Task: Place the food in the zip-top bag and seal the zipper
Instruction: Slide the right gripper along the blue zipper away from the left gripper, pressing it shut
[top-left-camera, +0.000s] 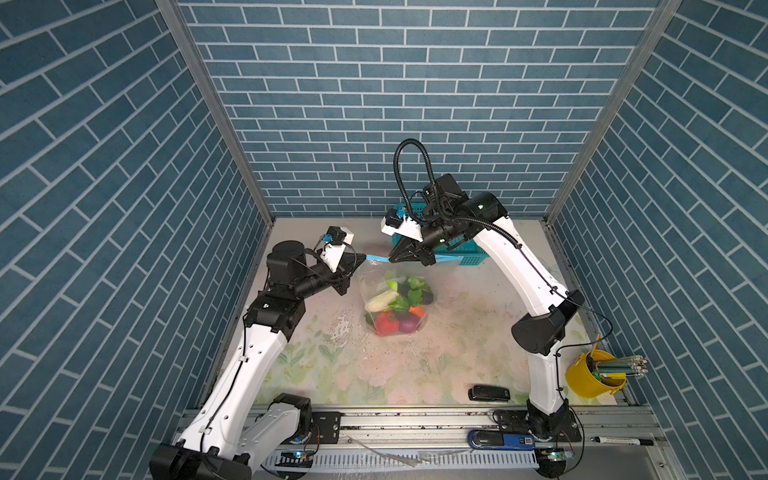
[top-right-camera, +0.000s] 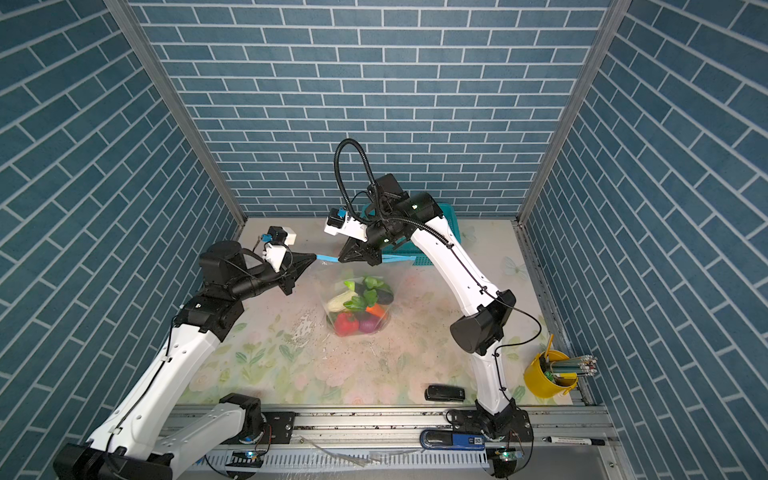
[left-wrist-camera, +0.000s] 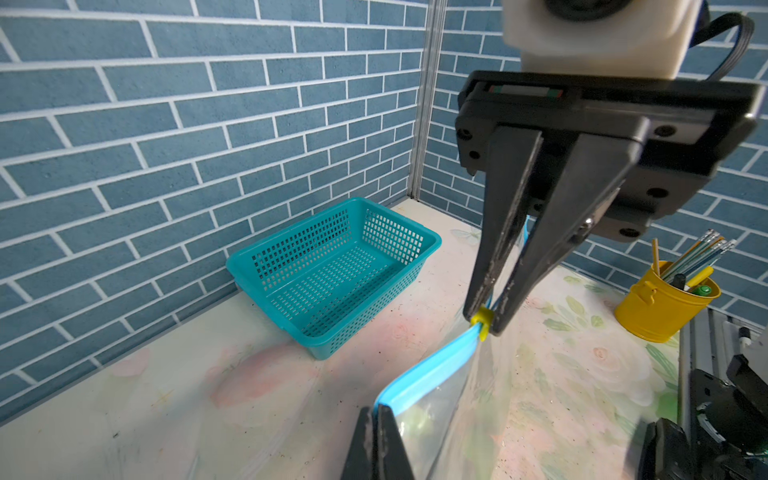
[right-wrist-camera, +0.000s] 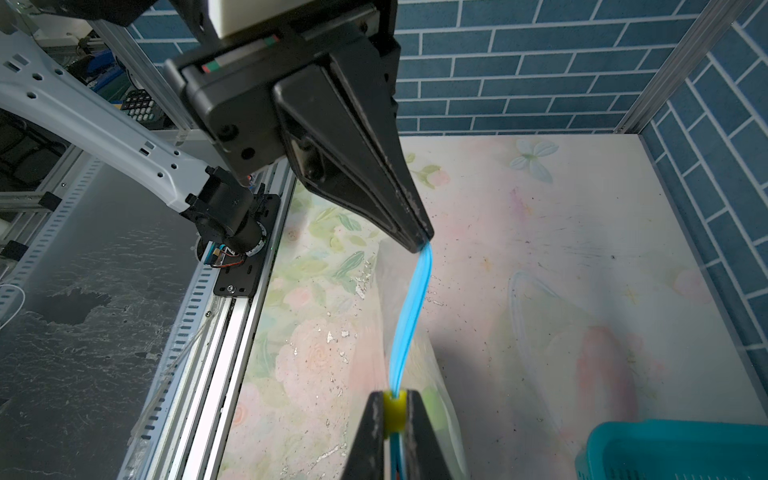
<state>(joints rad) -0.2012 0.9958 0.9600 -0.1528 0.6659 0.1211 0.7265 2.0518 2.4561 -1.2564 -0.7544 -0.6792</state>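
1. Your left hand (right-wrist-camera: 420, 243) clamps shut on the end of the thin light-blue zipper strip (right-wrist-camera: 409, 316), anchoring it.
2. Your right hand (left-wrist-camera: 485, 322) pinches the small yellow slider tab (right-wrist-camera: 394, 409), nearly closed, to draw it along.
3. The large clear crinkly bag (top-left-camera: 372, 286) sags near the middle of the desk (top-left-camera: 457, 340), colourful toy vegetables (top-left-camera: 397, 307) inside.

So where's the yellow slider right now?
In the right wrist view, the slider is clamped by the right gripper on the zipper, facing the left gripper.
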